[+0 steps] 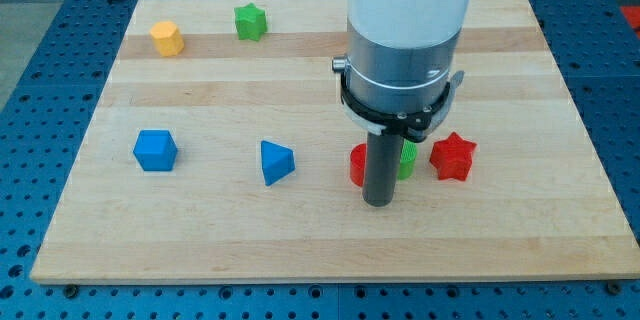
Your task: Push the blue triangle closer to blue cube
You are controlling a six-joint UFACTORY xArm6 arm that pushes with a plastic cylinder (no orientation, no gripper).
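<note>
Blue triangle (276, 162) on tabletop (300, 230), right of blue cube (155, 150), apart. My tip (379, 202) sits right of triangle, touching red block (357, 166), green block (407, 158) behind. End effector: bare rod, nothing grasped.

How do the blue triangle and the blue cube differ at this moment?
The blue triangle is wedge-shaped with a pointed edge; the blue cube is blocky. The triangle lies nearer my tip; the cube sits further toward the view's left. Both are blue, untouched, and rest on the board.
</note>
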